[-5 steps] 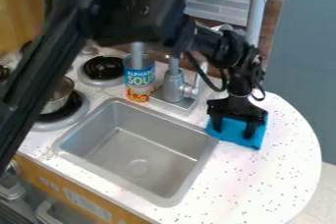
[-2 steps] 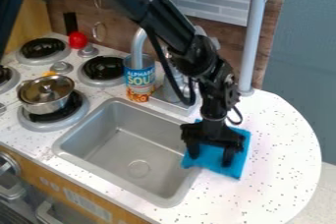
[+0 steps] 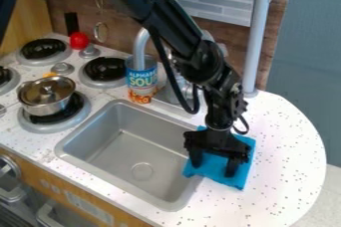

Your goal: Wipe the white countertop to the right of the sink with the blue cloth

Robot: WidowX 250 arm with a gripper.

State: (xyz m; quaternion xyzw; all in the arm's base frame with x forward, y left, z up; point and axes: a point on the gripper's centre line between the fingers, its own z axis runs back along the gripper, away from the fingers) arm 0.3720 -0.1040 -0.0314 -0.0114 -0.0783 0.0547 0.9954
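Background: brown wood-look panel (image 3: 123,19) with grey tiles (image 3: 223,9) above it; blue-grey wall (image 3: 306,71) at right.
Surface: white, dark-speckled countertop (image 3: 286,171), rounded at its right end.
Arm: black arm (image 3: 176,22), entering from the top edge at upper left and slanting down to the right of the sink; a black cable loops beside it.
Gripper: black gripper (image 3: 213,165), hanging over the cloth. Open; its two fingers (image 3: 195,158) stand well apart, pointing down.
Contact: both fingertips are at the cloth, with blue fabric visible between them. No pinch seen; cannot tell how firmly they press.
Cloth: blue cloth (image 3: 213,172), spread below the gripper, right of the basin; its left part overlaps the right-hand sink rim, the rest lies on the countertop.
Sink: grey, rectangular sink (image 3: 120,169) with rounded corners and a round drain mark in its floor.
Faucet: grey faucet (image 3: 140,47), behind the sink, its spout partly behind the can.
Can: blue-labelled soup can (image 3: 141,84), upright behind the sink.
Stove: dark burners (image 3: 104,69) at left; lidded metal pot (image 3: 43,107) on the one nearest the sink.
Red item: round red object (image 3: 79,40), by the back panel.
Pole: grey upright pole (image 3: 258,27), behind the cloth, at the counter's back edge.
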